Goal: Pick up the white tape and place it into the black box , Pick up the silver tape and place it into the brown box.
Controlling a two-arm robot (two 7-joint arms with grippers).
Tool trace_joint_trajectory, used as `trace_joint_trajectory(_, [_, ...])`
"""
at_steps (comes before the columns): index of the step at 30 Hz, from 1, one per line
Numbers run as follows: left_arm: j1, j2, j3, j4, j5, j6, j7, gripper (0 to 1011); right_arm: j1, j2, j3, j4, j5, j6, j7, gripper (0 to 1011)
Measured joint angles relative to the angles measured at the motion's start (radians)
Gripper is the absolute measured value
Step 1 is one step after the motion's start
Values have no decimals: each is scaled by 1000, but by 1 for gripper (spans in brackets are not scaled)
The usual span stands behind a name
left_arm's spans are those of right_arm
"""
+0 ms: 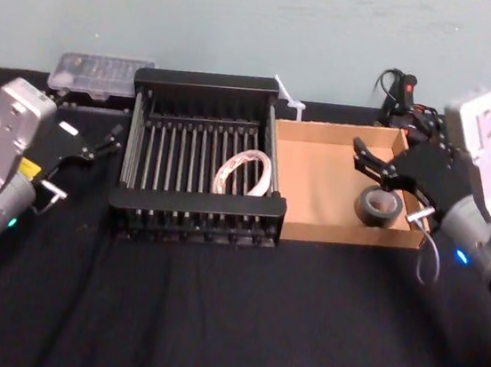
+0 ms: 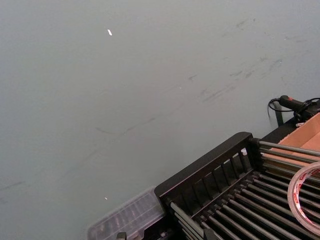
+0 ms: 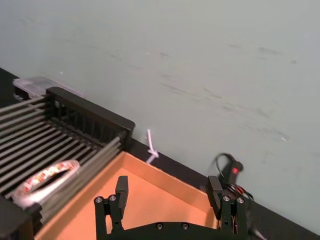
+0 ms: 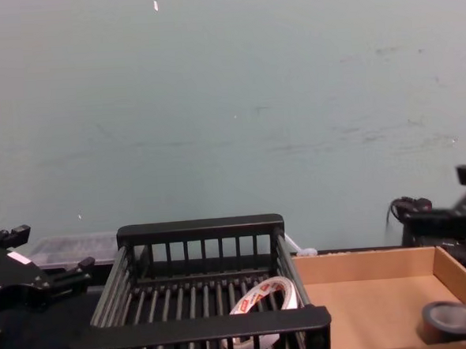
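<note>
- The white tape [image 1: 245, 172] sits inside the black box [image 1: 198, 203], just left of centre in the head view. It is tilted on the slatted floor, toward the box's right wall.
- In the chest view the white tape [image 4: 264, 315] shows low in the middle, behind the front rim of the black box [image 4: 207, 328]. Red print is visible on its inner ring.
- The silver tape [image 1: 379, 206] lies flat on the floor of the brown box [image 1: 317, 183], right of centre in the head view and close to the tray's right wall.
- In the chest view the silver tape [image 4: 451, 319] is in the lower right corner, on the brown box [image 4: 368, 309] floor.
- The two boxes stand side by side, walls touching, black on the left and brown on the right.
- My right jaws, on my right arm [image 1: 482, 195], are spread and hold nothing. They hang at the right of the head view over the brown box, just above and behind the silver tape.
- My right wrist view shows both fingers [image 3: 121, 189] apart, with bare cardboard between them.
- My left jaws, on my left arm [image 1: 7, 154], are spread and empty. They are at the left edge of the head view, beside the black box's left wall and above the black tabletop [image 1: 228, 325].
- A clear plastic case [image 1: 97, 76] lies in the upper left, behind the black box.
- A white cable tie [image 1: 290, 98] rests at the black box's back right corner.
</note>
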Motion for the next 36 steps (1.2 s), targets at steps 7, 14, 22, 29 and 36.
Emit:
trace_joint_trajectory(7, [0, 0, 0, 0, 0, 0, 0, 1001, -80, -17, 27, 2, -47, -85, -60, 1000])
trace_joint_trajectory(14, [0, 0, 0, 0, 0, 0, 0, 1001, -117, -44, 47, 29, -74, -109, -95, 1002])
trace_joint_trajectory(22, [0, 0, 0, 0, 0, 0, 0, 1001, -126, -70, 70, 54, -89, -101, -107, 1002])
trace_joint_trajectory(29, [0, 0, 0, 0, 0, 0, 0, 1001, -125, -82, 86, 59, -90, -88, -109, 1002])
trace_joint_trajectory(36, [0, 0, 0, 0, 0, 0, 0, 1001, -125, -80, 82, 59, -90, -89, -108, 1002])
